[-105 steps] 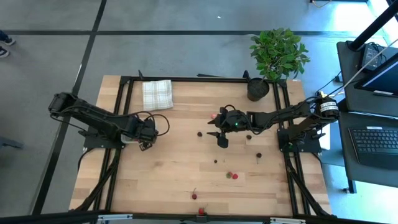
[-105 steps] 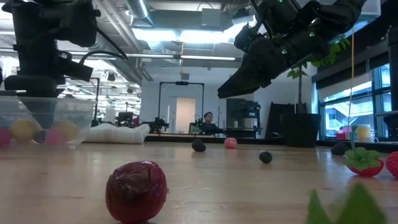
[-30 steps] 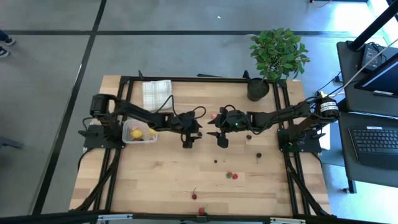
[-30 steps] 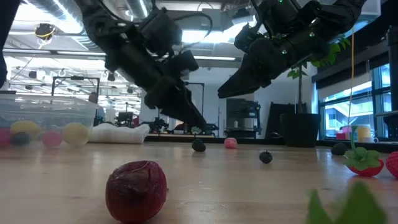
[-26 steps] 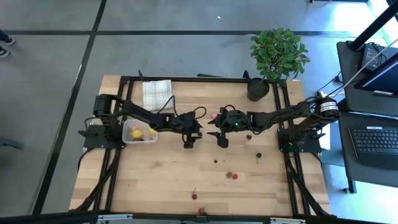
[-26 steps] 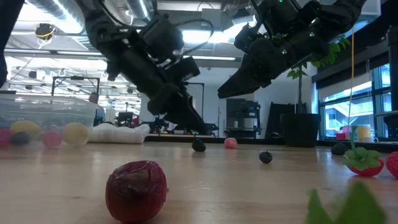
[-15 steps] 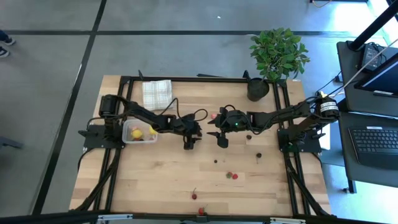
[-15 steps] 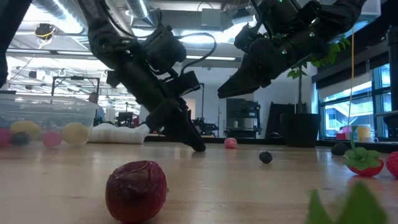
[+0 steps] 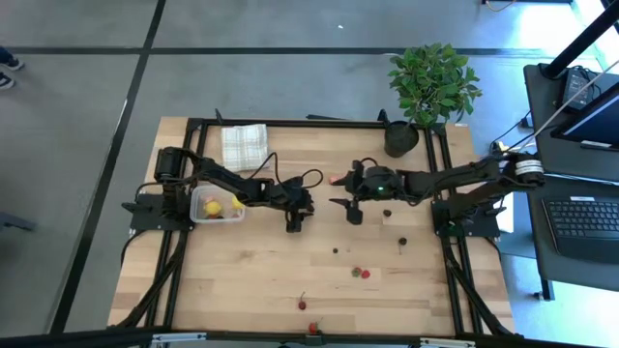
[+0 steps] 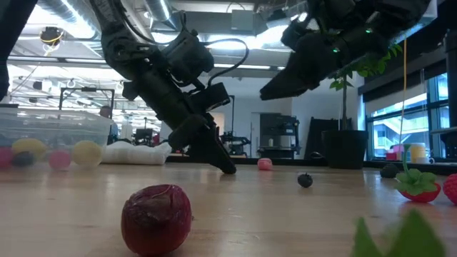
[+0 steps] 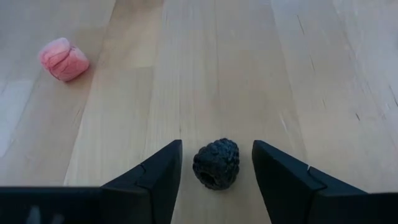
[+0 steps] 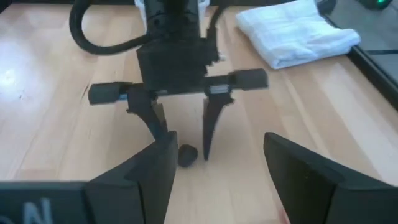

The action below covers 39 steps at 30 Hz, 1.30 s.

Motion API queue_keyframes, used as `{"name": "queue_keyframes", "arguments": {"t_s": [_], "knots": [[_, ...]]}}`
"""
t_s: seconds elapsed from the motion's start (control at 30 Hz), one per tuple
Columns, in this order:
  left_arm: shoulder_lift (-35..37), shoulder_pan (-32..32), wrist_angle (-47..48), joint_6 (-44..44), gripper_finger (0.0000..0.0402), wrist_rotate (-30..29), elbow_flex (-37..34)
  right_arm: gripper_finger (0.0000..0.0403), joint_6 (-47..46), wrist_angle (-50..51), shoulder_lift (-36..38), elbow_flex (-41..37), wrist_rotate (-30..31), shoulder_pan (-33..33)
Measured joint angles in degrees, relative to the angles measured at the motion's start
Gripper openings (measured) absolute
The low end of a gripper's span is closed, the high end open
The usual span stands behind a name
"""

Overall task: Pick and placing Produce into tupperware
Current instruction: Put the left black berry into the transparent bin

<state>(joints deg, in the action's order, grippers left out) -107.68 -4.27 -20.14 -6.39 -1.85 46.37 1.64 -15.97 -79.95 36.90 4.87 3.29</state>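
Left gripper (image 11: 216, 171) fingers we see apart, straddling a dark berry (image 11: 216, 163) mid-table (image 9: 261, 280) with bare wood around; right gripper (image 9: 354, 215) hangs open nearby.

A robotics lab in an open industrial hall, by the look of it. The wooden table (image 9: 290, 261) sits in a black metal frame on a grey concrete floor (image 9: 87, 97). Past the fingers, the low view catches exposed ceiling ducts (image 10: 153, 14) and strip lights (image 10: 207, 39), and more black frame rigs (image 10: 278, 135), and the high view a laptop (image 9: 585, 217) on a side desk.
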Motion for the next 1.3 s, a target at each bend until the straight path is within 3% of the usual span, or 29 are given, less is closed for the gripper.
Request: {"name": "queue_keyframes", "arguments": {"t_s": [0.53,1.0,1.3], "knots": [[0.00,0.00,-0.24,-0.22,0.0144,-0.20,0.00,0.0240,-2.89,-21.39,22.39,-28.22,0.06,0.68],[0.04,0.00,-0.27,-0.29,0.0103,-0.42,0.00,0.0240,-4.56,-28.48,23.92,-33.85,0.06,0.68],[0.85,0.04,0.64,-0.18,0.0107,-0.42,-0.02,0.0240,-4.56,-28.48,23.90,-33.85,0.06,0.68]]}}
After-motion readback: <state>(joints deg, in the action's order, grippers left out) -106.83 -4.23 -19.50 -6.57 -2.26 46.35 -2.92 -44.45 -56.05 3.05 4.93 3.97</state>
